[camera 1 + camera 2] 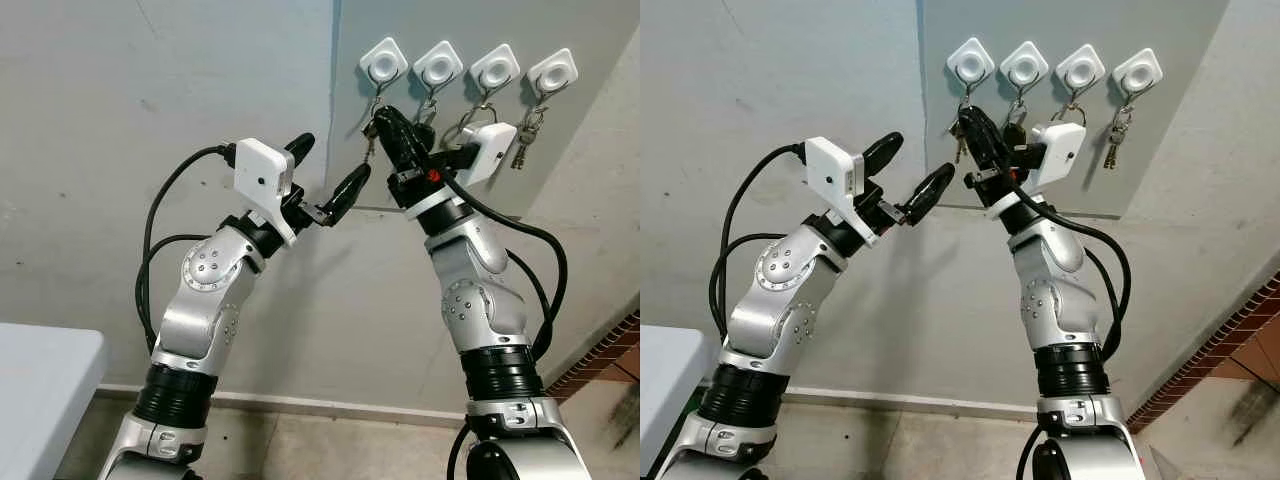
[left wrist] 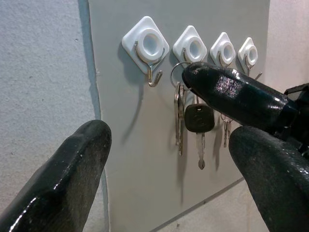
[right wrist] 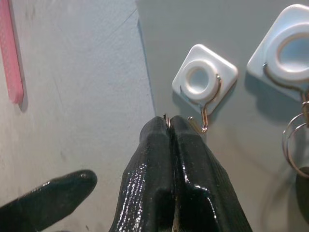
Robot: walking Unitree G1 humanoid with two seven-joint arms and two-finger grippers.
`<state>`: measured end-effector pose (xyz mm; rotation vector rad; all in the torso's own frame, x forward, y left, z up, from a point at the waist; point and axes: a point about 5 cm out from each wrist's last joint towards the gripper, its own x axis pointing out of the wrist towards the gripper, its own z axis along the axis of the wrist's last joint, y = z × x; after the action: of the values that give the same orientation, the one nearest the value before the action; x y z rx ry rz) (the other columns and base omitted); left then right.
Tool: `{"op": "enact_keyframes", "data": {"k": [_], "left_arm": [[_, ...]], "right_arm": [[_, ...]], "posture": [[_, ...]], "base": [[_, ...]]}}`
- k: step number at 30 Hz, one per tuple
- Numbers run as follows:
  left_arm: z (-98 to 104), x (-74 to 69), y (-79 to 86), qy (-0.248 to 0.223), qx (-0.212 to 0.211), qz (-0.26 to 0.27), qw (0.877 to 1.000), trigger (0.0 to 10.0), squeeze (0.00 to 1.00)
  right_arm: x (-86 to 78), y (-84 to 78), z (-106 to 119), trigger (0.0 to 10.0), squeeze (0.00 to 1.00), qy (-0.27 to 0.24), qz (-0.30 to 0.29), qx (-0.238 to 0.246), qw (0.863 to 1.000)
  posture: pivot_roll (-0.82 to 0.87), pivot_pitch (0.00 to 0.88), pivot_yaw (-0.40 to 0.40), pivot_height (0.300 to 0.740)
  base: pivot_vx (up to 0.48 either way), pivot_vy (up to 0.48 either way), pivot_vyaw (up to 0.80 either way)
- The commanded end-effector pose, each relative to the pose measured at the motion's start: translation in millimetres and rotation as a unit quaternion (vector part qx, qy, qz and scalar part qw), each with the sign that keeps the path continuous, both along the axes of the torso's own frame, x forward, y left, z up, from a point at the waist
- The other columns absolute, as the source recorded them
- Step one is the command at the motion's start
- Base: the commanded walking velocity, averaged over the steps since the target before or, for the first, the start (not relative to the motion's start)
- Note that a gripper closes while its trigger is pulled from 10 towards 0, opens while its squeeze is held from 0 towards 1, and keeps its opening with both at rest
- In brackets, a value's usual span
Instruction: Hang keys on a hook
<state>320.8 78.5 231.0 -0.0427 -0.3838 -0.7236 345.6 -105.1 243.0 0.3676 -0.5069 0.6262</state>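
Note:
Four white hooks sit in a row on a grey wall panel [image 1: 560,170]. The leftmost hook [image 1: 383,62] is bare, its metal hook [image 3: 205,124] empty. My right gripper [image 1: 383,120] is raised just below it and shut on a key ring [image 3: 166,118]. The ring's silver keys [image 1: 370,142] dangle beside the fingertips. Left of it, my left gripper [image 1: 333,160] is held up open with nothing between its fingers [image 2: 58,179], and points at the hooks. From the second hook [image 2: 193,46] hangs a black-headed key [image 2: 199,118].
The third hook [image 1: 495,68] and the fourth hook [image 1: 552,70] each carry keys, among them a bunch [image 1: 525,135]. A white table corner [image 1: 40,390] is at the lower left. A brick wall edge [image 1: 610,360] is at the lower right.

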Motion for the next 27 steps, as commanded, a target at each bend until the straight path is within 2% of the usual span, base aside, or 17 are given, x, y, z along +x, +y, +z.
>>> {"op": "enact_keyframes", "data": {"k": [1, 27], "left_arm": [[2.9, 0.5, 2.1, -0.005, 0.003, 0.0, 1.0, 10.0, 0.0], [5.6, 1.6, 5.4, -0.004, -0.002, 0.006, 1.0, 10.0, 0.0]], "right_arm": [[2.6, 0.6, 8.8, 10.0, 0.0, -0.008, 0.007, 0.011, 1.0], [11.5, 0.9, 11.4, 10.0, 0.0, 0.003, 0.016, 0.026, 1.0]], "posture": [[-0.02, 0.0, 0.019, 0.74], [-0.01, 0.0, 0.015, 0.74]], "base": [[0.0, 0.0, 0.0], [0.0, 0.0, 0.0]]}}
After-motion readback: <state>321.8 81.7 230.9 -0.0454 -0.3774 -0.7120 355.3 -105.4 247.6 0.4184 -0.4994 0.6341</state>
